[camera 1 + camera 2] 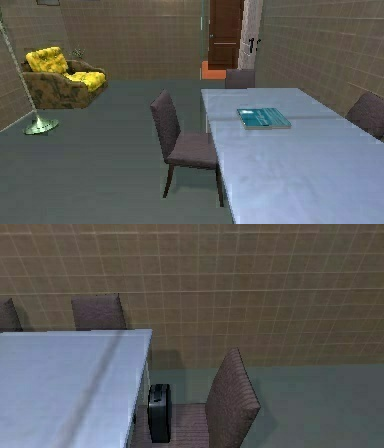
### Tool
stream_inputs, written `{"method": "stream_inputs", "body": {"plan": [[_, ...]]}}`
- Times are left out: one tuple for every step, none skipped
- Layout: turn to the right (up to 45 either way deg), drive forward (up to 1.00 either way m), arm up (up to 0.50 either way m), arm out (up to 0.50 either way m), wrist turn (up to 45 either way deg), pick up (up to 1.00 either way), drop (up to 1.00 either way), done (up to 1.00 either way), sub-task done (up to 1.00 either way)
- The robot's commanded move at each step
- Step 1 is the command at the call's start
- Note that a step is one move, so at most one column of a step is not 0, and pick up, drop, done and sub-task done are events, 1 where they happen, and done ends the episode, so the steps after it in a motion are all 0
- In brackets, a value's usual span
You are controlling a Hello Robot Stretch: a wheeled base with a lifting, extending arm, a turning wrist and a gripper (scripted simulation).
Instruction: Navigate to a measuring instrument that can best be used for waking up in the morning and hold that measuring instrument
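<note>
A pale blue table (300,160) takes up the forward view's right half, and a teal book (264,118) lies on it. The same table (60,384) fills the arm side view's lower left. A small dark box-like thing stands on the floor by the table's corner; I cannot tell what it is.
Dark chairs stand around the table: one (180,140) at its left side, one (240,78) at the far end, one (368,112) at the right. An armchair (68,78) with a yellow cushion and a floor lamp (40,124) stand far left. A brown door (226,32) lies ahead. More chairs (232,404) (98,312) line the tiled wall.
</note>
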Motion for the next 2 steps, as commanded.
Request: {"method": "stream_inputs", "body": {"plan": [[0.0, 0.0, 0.5, 0.0, 0.0, 0.0, 0.0, 0.0, 0.0], [0.0, 0.0, 0.04, 0.0, 0.0, 0.0, 0.0, 0.0, 0.0]]}}
